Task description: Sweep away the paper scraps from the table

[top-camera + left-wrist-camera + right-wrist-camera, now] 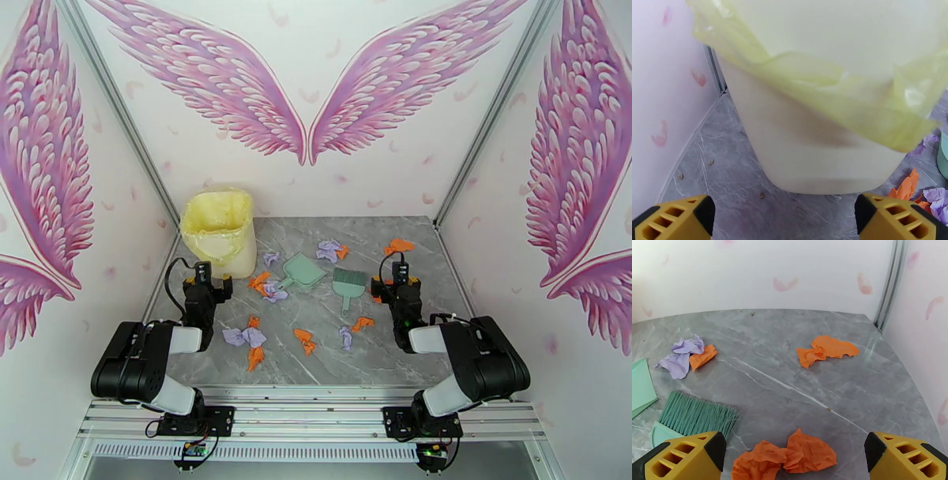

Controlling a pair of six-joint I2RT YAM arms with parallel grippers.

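Orange and lavender paper scraps lie scattered over the grey marble table (316,359): an orange one (399,246) at the back right, a lavender one (329,250) mid-back, a lavender and orange cluster (246,341) at the front left. My left gripper (208,283) is open and faces the bin, its yellow fingers (675,219) wide apart with nothing between them. My right gripper (395,284) is open too, its fingers (904,457) straddling a crumpled orange scrap (786,457) without touching it. Farther off lie an orange scrap (827,349) and a lavender and orange pair (687,356).
A cream bin with a yellow bag (219,233) stands at the back left, close in front of my left gripper (784,213). A mint dustpan (304,271) and a green hand brush (348,283) lie mid-table; the brush bristles (697,415) are left of my right gripper (794,453). White walls enclose three sides.
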